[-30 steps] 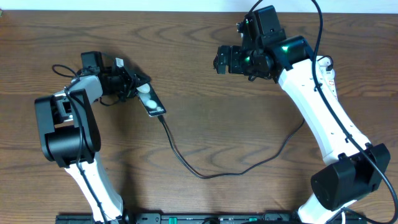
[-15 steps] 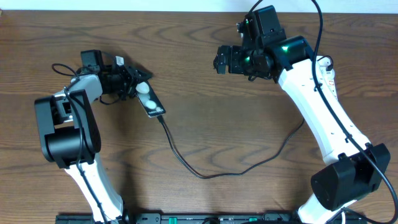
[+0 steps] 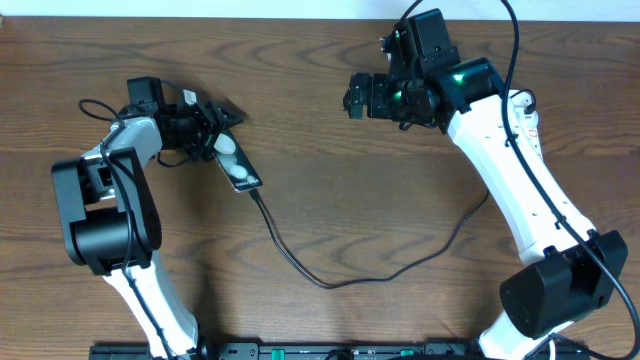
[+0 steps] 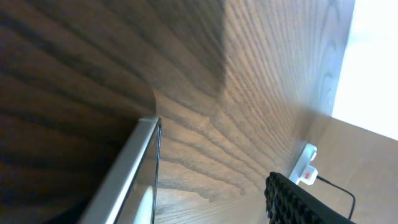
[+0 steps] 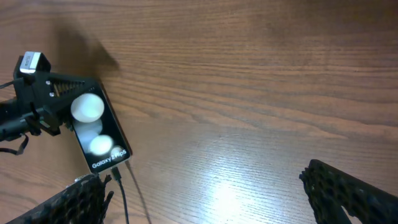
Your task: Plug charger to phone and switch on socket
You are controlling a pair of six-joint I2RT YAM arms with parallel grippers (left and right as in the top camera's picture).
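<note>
Black phone [image 3: 236, 166] diagonal, plug-end lower-right

The left arm reached toward the table's far side, its wrist bent right, and the left gripper [image 3: 222, 140] had its fingers partly open at the phone's [image 3: 237, 166] upper end. The right arm stretched up and leftward, its right gripper [image 3: 352, 97] hanging with fingers spread wide.

On the worktop [image 3: 320, 110] the phone [image 3: 236, 164] lies at the left beside the left hand [image 3: 222, 132], its charger [image 3: 330, 281] trailing rightward toward the socket [image 4: 304, 168], the right hand [image 3: 352, 97] well apart.
</note>
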